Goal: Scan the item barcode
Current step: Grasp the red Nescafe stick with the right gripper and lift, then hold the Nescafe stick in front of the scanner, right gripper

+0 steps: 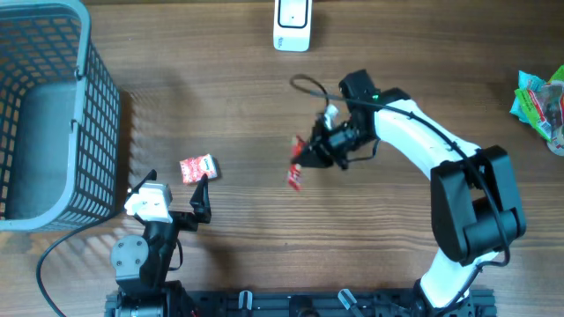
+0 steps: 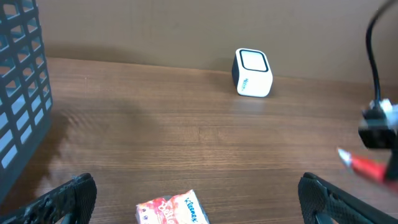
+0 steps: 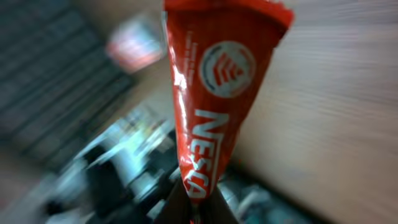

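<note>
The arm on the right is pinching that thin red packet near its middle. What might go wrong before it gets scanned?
The right gripper pinches the red sachet near its middle, so it may swing or slip out. No barcode shows in any view, so the wrong face might meet the white scanner. The right wrist view is blurred, hinting at quick motion that could loosen the hold.
</note>
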{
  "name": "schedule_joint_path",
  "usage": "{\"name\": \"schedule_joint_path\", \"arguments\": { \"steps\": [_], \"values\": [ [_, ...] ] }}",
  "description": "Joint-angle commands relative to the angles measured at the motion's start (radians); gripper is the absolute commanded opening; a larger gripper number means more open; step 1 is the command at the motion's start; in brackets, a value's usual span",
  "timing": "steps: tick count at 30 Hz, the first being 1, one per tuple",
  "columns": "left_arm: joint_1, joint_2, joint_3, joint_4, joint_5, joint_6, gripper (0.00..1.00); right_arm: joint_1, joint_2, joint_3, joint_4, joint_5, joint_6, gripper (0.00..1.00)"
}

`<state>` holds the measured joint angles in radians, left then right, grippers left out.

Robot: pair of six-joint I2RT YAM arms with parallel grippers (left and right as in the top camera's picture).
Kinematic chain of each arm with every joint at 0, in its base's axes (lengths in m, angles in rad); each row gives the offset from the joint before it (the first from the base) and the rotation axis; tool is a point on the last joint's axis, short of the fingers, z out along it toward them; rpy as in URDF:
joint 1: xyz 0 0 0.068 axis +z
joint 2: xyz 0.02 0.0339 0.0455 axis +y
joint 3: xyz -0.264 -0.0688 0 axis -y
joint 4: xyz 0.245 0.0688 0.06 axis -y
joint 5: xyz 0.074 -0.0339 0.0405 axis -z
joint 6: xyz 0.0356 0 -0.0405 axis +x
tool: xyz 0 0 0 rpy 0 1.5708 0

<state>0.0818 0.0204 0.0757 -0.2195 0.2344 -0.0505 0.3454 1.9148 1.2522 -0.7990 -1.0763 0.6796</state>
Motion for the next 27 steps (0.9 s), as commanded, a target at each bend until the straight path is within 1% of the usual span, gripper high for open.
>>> {"name": "schedule_joint_path", "arguments": {
  "steps": [1,2,3,5,7,8,9,11,12,13,14,16,19,22,24,27],
  "values": [
    [0.005,-0.004,-0.006,0.003,0.008,-0.01,1.0,-0.003,0.013,0.018,0.246,-0.445,-0.163,0.04],
    [0.005,-0.004,-0.006,0.003,0.008,-0.01,1.0,-0.001,0.013,0.018,0.317,-0.472,-0.159,0.04],
    [0.005,-0.004,-0.006,0.003,0.008,-0.01,1.0,0.003,0.013,0.018,0.459,-0.535,-0.163,0.04],
    [0.005,-0.004,-0.006,0.003,0.008,-0.01,1.0,0.015,0.012,0.018,0.716,-0.546,-0.156,0.04],
    [0.005,-0.004,-0.006,0.003,0.008,-0.01,1.0,0.031,0.012,0.018,0.976,-0.546,-0.071,0.04],
    [0.005,-0.004,-0.006,0.003,0.008,-0.01,1.0,0.039,0.012,0.018,1.068,-0.546,-0.048,0.04],
    [0.005,-0.004,-0.006,0.003,0.008,-0.01,1.0,0.056,0.011,0.018,1.293,-0.546,0.059,0.04],
    [0.005,-0.004,-0.006,0.003,0.008,-0.01,1.0,0.076,0.011,0.018,1.625,-0.546,0.291,0.04],
    [0.005,-0.004,-0.006,0.003,0.008,-0.01,1.0,0.086,0.011,0.018,1.819,-0.545,0.443,0.04],
    [0.005,-0.004,-0.006,0.003,0.008,-0.01,1.0,0.094,0.011,0.018,2.065,-0.54,0.657,0.04],
    [0.005,-0.004,-0.006,0.003,0.008,-0.01,1.0,0.096,0.011,0.018,2.244,-0.523,0.826,0.04],
    [0.005,-0.004,-0.006,0.003,0.008,-0.01,1.0,0.096,0.011,0.018,2.429,-0.498,1.011,0.04],
    [0.005,-0.004,-0.006,0.003,0.008,-0.01,1.0,0.096,0.01,0.017,2.438,-0.46,1.187,0.04],
    [0.005,-0.004,-0.006,0.003,0.008,-0.01,1.0,0.096,0.01,0.017,2.429,-0.413,1.254,0.04],
    [0.005,-0.004,-0.006,0.003,0.008,-0.01,1.0,0.096,0.01,0.017,2.417,-0.403,1.249,0.04],
    [0.005,-0.004,-0.006,0.003,0.008,-0.01,1.0,0.096,0.01,0.017,2.304,-0.436,1.083,0.04]
  ]
}}
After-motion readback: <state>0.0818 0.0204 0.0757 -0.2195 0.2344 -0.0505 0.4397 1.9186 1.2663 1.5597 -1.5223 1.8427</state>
